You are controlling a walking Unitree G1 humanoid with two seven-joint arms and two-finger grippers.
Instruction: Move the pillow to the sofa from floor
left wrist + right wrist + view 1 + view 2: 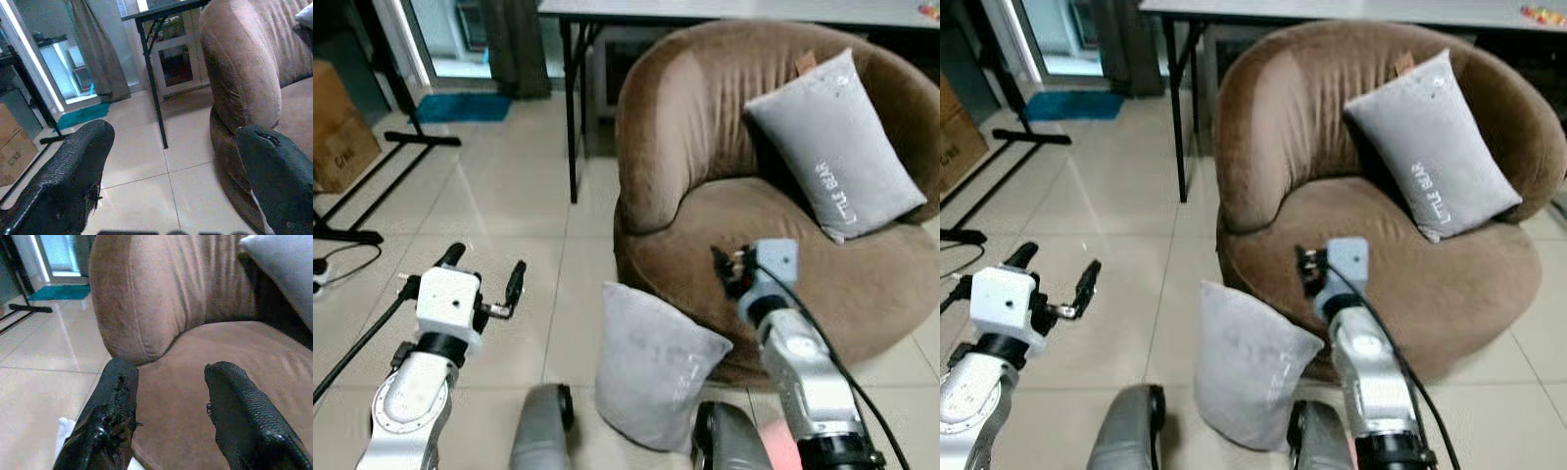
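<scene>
Nearest us: a grey pillow (656, 367) standing on the tiled floor (509, 206), propped vs the sofa's front base, between our two arms. It's still on the floor, nothing holding it.

Far left, a cardboard box (337, 127) near the floor's left edge, w/ a black stand (382, 162) and cables beside it. Our left gripper (484, 279) hovers over bare tiles left of the pillow, fingers spread wide, empty; in the left wrist view its two black fingers (63, 181) frame a black table leg (151, 93) and the sofa's side.

Behind, a table (724, 10) runs along the back, a teal mat (465, 106) by the doorway at rear left.

Right of centre, the brown round sofa (675, 127). Our right gripper (168, 396) hangs over the seat's front edge, fingers apart, pinching nothing; the seat cushion shows between them in the right wrist view. A second grey pillow (837, 147), printed "LITTLE BEAR", leans vs the backrest at the seat's right rear.
</scene>
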